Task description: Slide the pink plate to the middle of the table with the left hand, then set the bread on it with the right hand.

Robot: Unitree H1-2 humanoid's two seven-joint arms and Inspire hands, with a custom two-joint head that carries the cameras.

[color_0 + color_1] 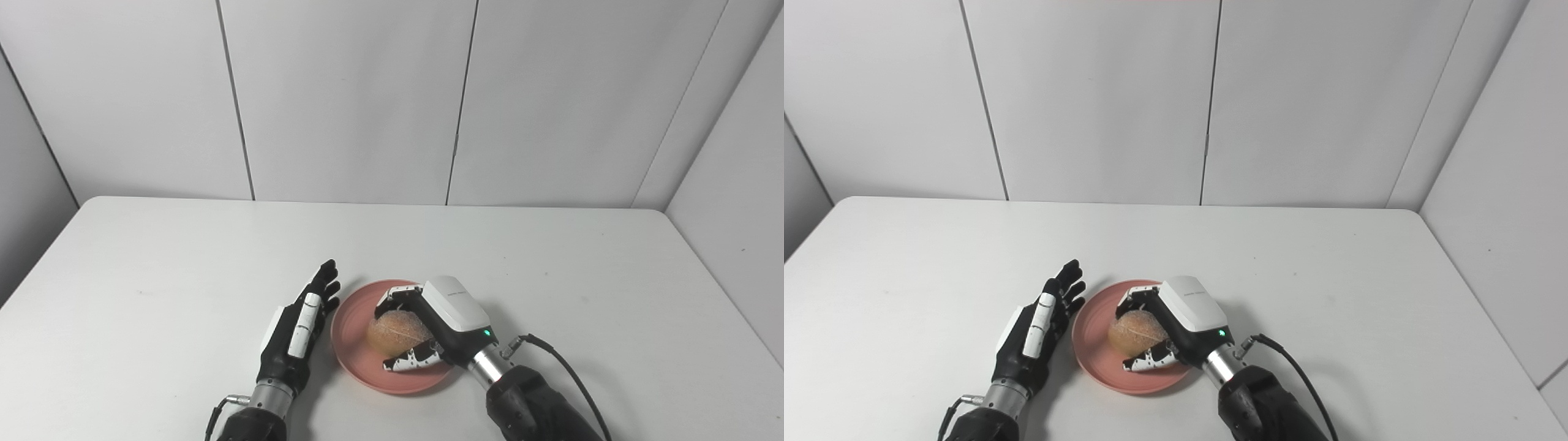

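The pink plate (355,361) lies on the white table (184,257), near its front middle. A round, golden bread roll (397,331) is over the plate's centre. My right hand (438,324) wraps around the roll from the right, fingers above it and thumb below, shut on it. Whether the roll rests on the plate I cannot tell. My left hand (300,327) is on its edge and open, fingers straight, just left of the plate's rim, holding nothing.
The table's edges run left, right and back, with grey panel walls (349,98) behind and at the sides. A black cable (569,373) loops from my right wrist.
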